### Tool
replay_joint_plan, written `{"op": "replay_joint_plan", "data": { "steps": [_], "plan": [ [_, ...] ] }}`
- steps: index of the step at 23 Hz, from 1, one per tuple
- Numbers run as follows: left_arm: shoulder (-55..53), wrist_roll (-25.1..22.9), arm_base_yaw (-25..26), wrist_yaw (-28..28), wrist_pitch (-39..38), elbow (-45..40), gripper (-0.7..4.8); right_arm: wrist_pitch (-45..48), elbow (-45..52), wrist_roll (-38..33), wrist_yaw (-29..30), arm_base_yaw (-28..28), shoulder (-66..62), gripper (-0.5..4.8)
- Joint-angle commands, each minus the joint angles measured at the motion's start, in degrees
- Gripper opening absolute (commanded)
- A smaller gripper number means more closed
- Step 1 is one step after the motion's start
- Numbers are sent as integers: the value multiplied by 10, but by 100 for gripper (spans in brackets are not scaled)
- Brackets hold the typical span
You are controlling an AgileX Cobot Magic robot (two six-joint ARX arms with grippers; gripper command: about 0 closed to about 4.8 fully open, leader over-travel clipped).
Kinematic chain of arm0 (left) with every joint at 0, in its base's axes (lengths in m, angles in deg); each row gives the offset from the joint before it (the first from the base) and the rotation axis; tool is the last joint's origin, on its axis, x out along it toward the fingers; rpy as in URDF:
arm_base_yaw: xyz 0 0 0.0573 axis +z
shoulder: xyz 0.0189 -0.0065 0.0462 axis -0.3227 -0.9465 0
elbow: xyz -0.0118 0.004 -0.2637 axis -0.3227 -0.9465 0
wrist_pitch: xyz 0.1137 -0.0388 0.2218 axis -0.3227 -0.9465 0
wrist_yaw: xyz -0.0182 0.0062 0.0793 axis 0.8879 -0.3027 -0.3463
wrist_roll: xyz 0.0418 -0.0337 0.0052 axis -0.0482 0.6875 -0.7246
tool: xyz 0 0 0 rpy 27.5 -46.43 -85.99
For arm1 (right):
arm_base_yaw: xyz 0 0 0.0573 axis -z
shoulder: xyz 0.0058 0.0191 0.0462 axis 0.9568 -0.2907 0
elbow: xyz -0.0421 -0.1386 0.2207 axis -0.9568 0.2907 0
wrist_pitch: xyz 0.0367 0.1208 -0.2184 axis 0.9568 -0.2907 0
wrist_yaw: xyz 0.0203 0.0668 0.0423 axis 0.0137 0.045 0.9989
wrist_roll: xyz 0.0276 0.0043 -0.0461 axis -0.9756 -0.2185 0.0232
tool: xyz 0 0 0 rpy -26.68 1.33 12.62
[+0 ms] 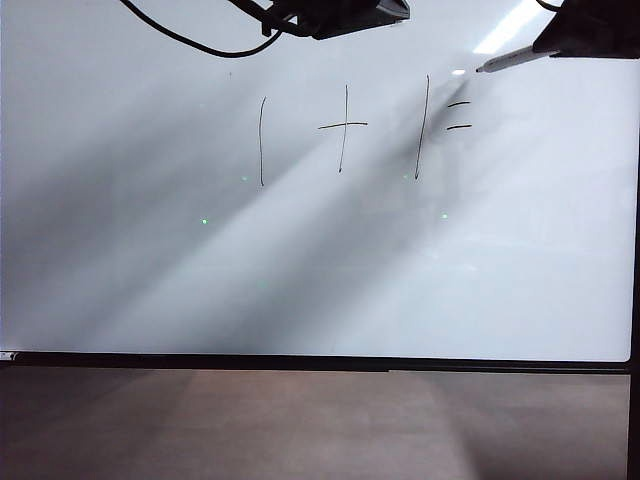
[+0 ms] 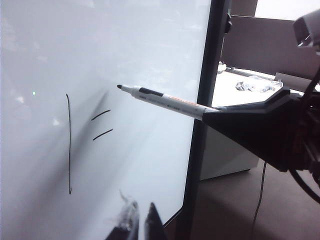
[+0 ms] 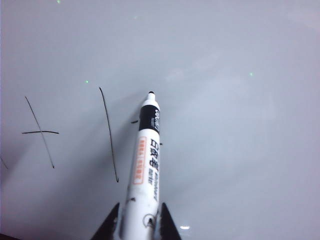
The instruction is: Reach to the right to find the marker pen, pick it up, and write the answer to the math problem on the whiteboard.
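Note:
The whiteboard (image 1: 300,280) fills the exterior view. On it the math problem (image 1: 343,125) reads one plus one, ending in two equals dashes (image 1: 458,115). No answer is in view; the board beside the dashes is bare white. My right gripper (image 3: 140,220) is shut on the marker pen (image 3: 145,165), whose dark tip points at the board. In the exterior view the marker pen (image 1: 510,60) sticks out of the right gripper (image 1: 590,35) at the top right, tip just up and right of the dashes. I cannot tell whether the tip touches. My left gripper (image 2: 142,212) is shut and empty, near the board's edge.
The board's thin black frame (image 1: 320,362) runs along its lower edge, with a brown surface (image 1: 300,430) below it. The left arm's black body and cable (image 1: 340,12) hang at the top middle. Past the board's side frame stands a white table with small items (image 2: 250,85).

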Motion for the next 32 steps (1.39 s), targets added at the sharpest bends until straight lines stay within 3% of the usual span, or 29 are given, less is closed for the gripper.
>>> {"op": "replay_joint_plan", "data": {
  "steps": [1, 32],
  "plan": [
    [2, 2, 0, 3, 2, 1, 27, 6, -3, 9, -18, -1, 2, -6],
    [2, 2, 0, 3, -1, 1, 27, 28, -5, 16, -32, 17, -19, -6]
  ]
}}
